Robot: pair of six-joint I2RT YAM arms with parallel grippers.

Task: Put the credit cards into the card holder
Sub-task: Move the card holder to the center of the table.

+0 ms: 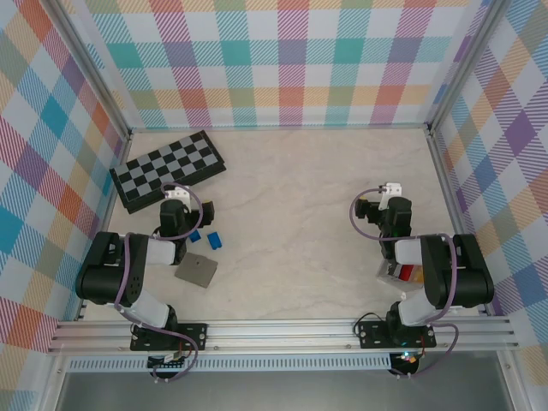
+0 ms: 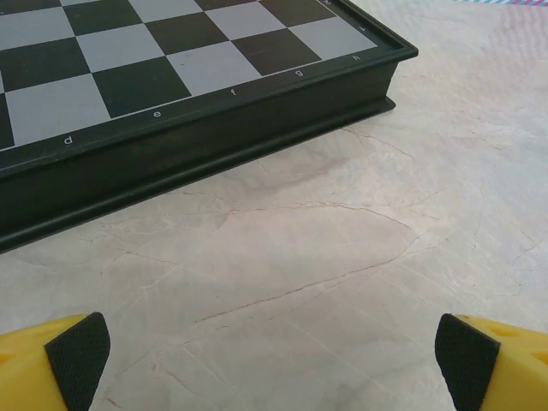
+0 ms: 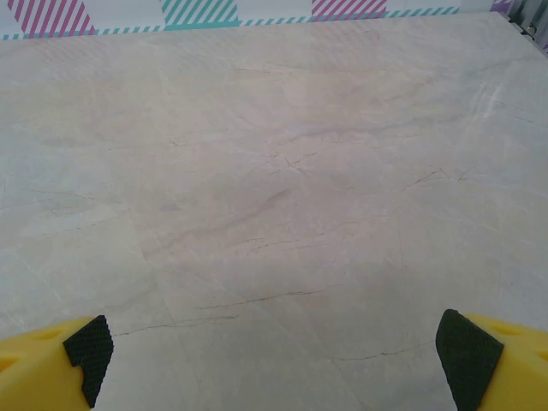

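Observation:
The card holder (image 1: 197,271) is a flat grey square lying shut on the table just right of the left arm. The credit cards (image 1: 404,273), showing red, yellow-orange and a pale edge, lie near the front right, partly hidden under the right arm. My left gripper (image 1: 175,200) (image 2: 272,364) hangs open over bare table, facing the chequered board, behind the card holder. My right gripper (image 1: 387,200) (image 3: 272,364) is open too, over bare table behind the cards. Nothing sits between either pair of fingertips (image 2: 77,355) (image 3: 467,351).
A black-and-grey chequered board (image 1: 167,169) (image 2: 171,94) lies at the back left, close ahead of the left gripper. Two small blue blocks (image 1: 213,239) sit just behind the card holder. Patterned walls enclose the table on three sides; an aluminium rail (image 1: 282,330) runs along the front.

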